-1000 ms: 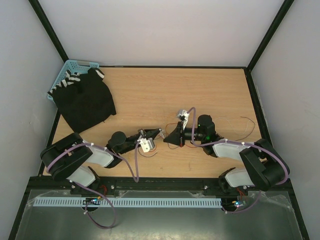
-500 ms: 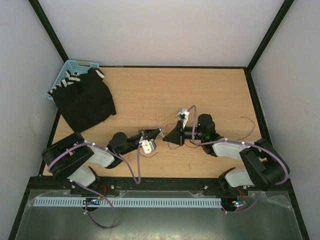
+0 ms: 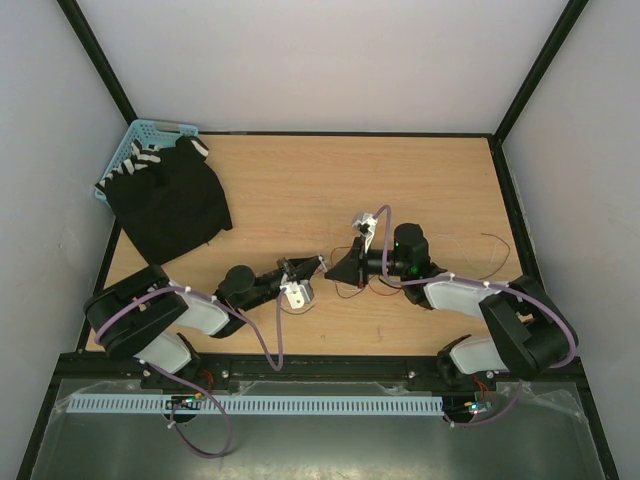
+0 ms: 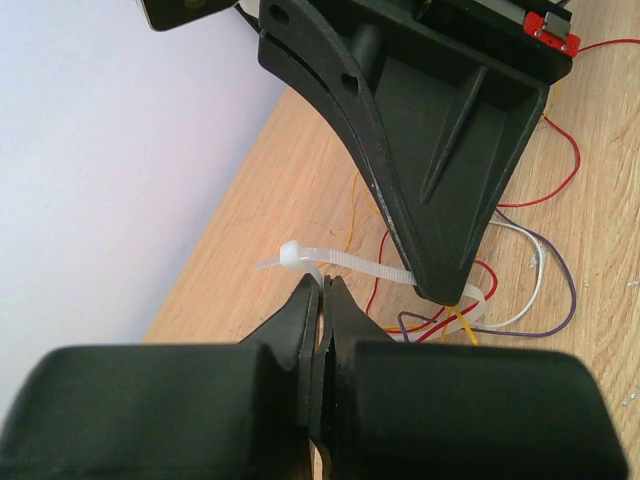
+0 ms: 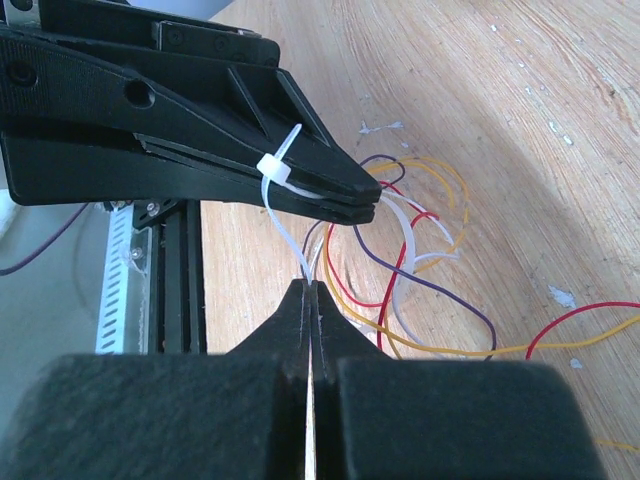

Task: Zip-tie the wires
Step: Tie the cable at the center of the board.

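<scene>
The white zip tie (image 4: 350, 264) hangs just above the worktop (image 3: 300, 180) near its middle, held between the two pincers where they meet tip to tip. Its square head shows at one end, and the strap runs from it down into the right pincer (image 5: 310, 292), whose jaws are pressed together on the strap with no gap showing. The left pincer (image 4: 322, 292) is likewise closed, nipping a short piece of the tie just beside the head. From the left wrist view the strap passes under the tip of the right pincer and ends among the wires (image 5: 405, 255), a loose tangle of red, yellow, purple and white strands lying on the wood directly below and beside both tips. Whether the strap actually goes around any of those strands is hard to tell, since the black fingers cover that spot. In the top view both arms reach inward from the near edge, and a further thin wire (image 3: 487, 240) trails in a curve across the wood towards the right side. Well apart from all this, at the far left corner, a light blue basket (image 3: 135, 135) sits with black cloth (image 3: 170, 205) spilling out of it onto the worktop.
</scene>
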You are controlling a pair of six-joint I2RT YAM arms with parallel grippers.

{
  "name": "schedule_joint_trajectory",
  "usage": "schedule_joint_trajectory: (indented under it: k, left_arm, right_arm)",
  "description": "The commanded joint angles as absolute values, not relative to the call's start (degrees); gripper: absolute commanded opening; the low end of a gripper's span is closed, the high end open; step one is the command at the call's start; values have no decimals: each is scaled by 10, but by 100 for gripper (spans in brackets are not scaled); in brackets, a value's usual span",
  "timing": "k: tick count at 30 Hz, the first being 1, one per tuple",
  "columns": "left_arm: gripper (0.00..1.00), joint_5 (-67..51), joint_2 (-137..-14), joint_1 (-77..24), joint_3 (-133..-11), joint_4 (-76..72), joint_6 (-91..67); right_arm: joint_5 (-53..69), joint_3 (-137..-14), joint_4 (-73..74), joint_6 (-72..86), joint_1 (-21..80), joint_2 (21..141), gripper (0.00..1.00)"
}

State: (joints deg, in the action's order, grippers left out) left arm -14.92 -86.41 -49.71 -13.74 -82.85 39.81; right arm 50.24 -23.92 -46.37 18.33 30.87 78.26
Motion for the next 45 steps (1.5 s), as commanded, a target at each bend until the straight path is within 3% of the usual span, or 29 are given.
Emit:
schedule_joint_trajectory:
  k: [1, 45]
  left_arm:
    - [0, -147, -868, -504, -129, -848, 411]
    - [0, -99, -890, -528, -126, -848, 469]
  right_arm:
    - [512, -261, -457, 187, 302, 784, 0]
    - [543, -307, -398, 215, 288, 820, 0]
